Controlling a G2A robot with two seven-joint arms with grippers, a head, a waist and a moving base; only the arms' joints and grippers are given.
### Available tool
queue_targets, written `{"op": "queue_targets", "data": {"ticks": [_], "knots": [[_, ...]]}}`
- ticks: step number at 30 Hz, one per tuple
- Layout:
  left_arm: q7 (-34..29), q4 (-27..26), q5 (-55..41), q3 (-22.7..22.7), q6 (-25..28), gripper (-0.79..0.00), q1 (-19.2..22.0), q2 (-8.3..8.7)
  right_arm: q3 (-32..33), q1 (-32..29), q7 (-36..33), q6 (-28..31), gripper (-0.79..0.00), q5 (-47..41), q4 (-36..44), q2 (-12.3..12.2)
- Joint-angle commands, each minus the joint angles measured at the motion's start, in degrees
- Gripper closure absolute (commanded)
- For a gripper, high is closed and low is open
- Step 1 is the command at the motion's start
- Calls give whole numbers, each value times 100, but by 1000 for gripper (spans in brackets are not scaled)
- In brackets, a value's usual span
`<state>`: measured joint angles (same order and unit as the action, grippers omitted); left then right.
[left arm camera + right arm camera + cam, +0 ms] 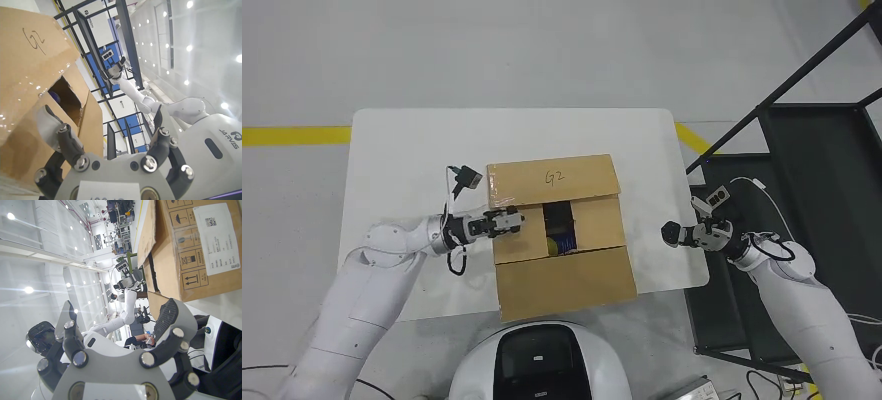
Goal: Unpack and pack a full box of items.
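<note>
A brown cardboard box stands in the middle of the white table. Its flaps are mostly folded in, and a dark gap between them shows a blue item inside. The far flap bears a handwritten mark. My left gripper is open at the box's left side, with one finger lying against the cardboard box. The blue item shows through the gap. My right gripper is open and holds nothing, well apart from the box's right side. Its own view shows the right gripper facing the labelled box.
A black metal rack stands just past the table's right edge, under my right arm. Bare table lies left of and behind the box. A yellow line runs across the floor.
</note>
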<state>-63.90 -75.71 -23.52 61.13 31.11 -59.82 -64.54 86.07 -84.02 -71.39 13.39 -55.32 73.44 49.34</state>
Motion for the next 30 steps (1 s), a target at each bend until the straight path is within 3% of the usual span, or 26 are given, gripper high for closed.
{"op": "queue_targets", "data": {"ticks": [1,16,30], "knots": [[-23,-7,8,-5,29,-785,-26,4,0,0,0,0,-785,0,0,0],[134,324,-150,279,-255,-785,-189,80,0,0,0,0,-785,0,0,0],[694,812,-351,-119,-212,-785,571,-148,0,0,0,0,-785,0,0,0]]}}
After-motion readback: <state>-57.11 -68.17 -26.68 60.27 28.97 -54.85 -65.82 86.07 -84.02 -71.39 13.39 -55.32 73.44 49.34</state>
